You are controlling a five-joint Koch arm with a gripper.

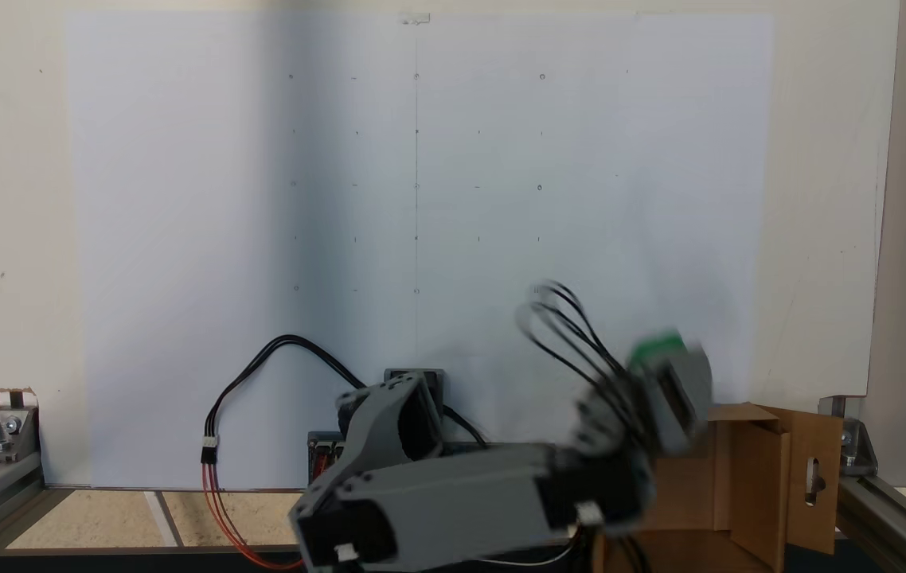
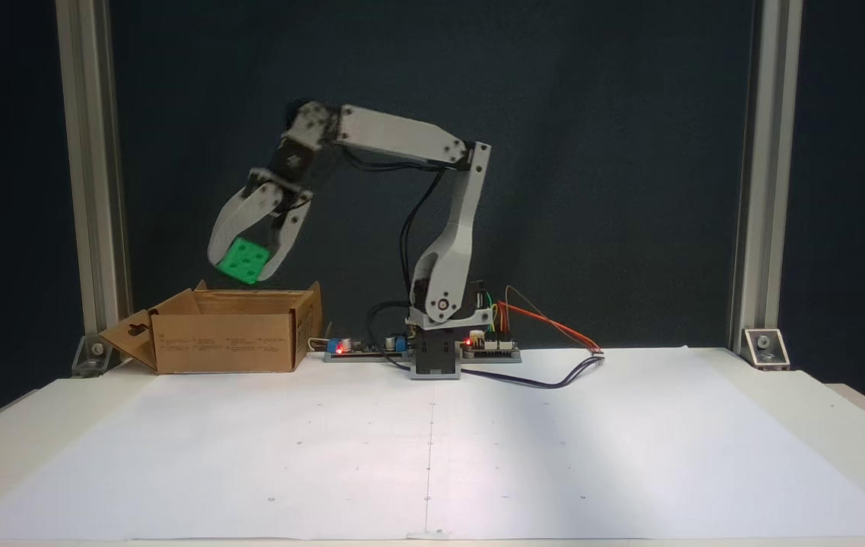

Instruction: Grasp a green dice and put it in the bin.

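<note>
Your gripper [image 2: 245, 267] clamps the green dice [image 2: 244, 261] between both fingers, hanging just above the bin [image 2: 227, 340], away from its flapped end. Let go now and, by my reading, the cube could clip the cardboard rim and bounce out onto the paper. Small print on the bin's front is too fine to read.
</note>
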